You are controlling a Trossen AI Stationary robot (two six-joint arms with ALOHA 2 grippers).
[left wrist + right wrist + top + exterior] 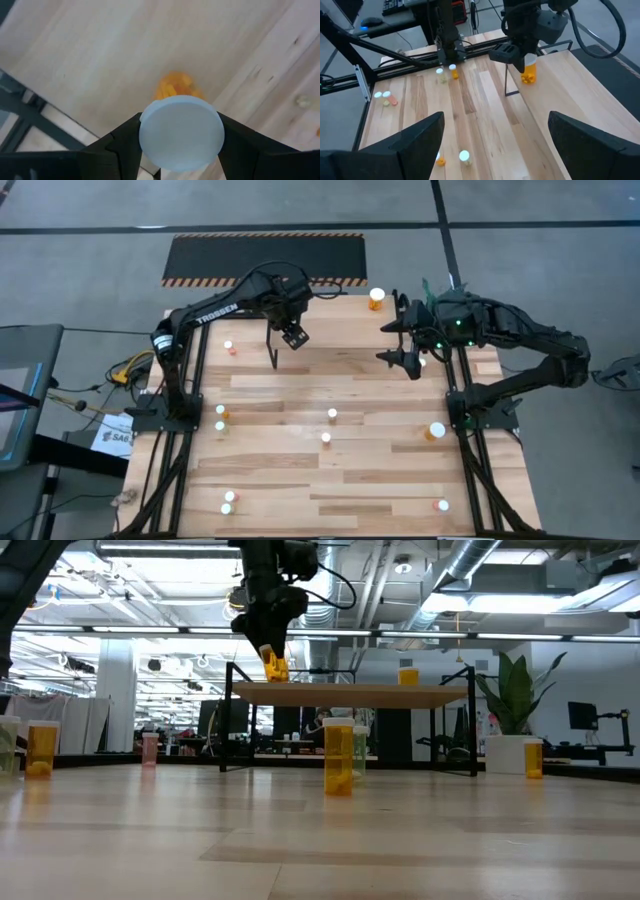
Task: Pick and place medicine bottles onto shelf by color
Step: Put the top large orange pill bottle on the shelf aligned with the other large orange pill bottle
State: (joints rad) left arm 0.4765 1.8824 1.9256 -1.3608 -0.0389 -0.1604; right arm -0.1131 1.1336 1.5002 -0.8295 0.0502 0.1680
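Note:
My left gripper (pixel 292 332) is shut on an orange medicine bottle (pixel 275 666) with a white cap, over the left end of the light-wood shelf (pixel 350 692). Another orange bottle (pixel 376 298) stands on the shelf's far right part. My right gripper (pixel 398 343) is open and empty over the shelf's right end. Several small bottles stand on the table: an orange one (pixel 338 758) with a yellow-green one (pixel 358 748) behind it, and a pink one (pixel 150 748). My left gripper pinches the bottle's white cap (pixel 181 131) between its two fingers (pixel 125 140), one on each side of the cap's rim. The fingers come from above, pointing down. The orange body (pixel 175 86) hangs below them, a little tilted, its base just above the shelf top; whether it touches, I cannot tell.
A white pot with a green plant (pixel 510 715) stands beyond the table, at the right. A larger orange bottle (pixel 436 430) stands near the right arm's base. More bottles stand by the left edge (pixel 220 416) and the near edge (pixel 228 502). The black hazard-edged mat (pixel 265 258) lies beyond the table.

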